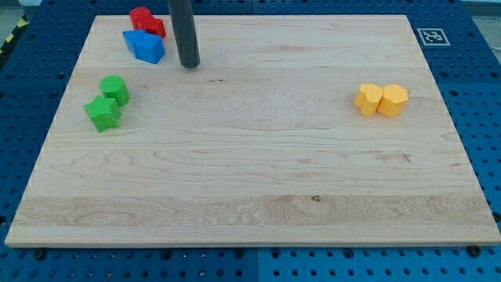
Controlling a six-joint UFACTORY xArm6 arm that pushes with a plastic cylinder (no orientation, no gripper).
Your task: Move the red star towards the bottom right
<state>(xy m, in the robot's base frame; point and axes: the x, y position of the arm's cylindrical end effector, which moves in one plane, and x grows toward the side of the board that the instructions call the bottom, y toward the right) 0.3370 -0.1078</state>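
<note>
The red blocks (147,21) sit together at the view's top left, near the board's top edge; two red pieces touch there and I cannot tell which is the star. Blue blocks (144,45) lie just below them, touching. My tip (189,65) is the lower end of the dark rod, on the board just right of the blue blocks and below-right of the red ones, with a small gap to both.
Two green blocks (108,102) sit at the left side of the wooden board (250,196). Two yellow blocks (381,100) sit side by side at the right. A black-and-white marker (433,36) lies off the board's top right corner.
</note>
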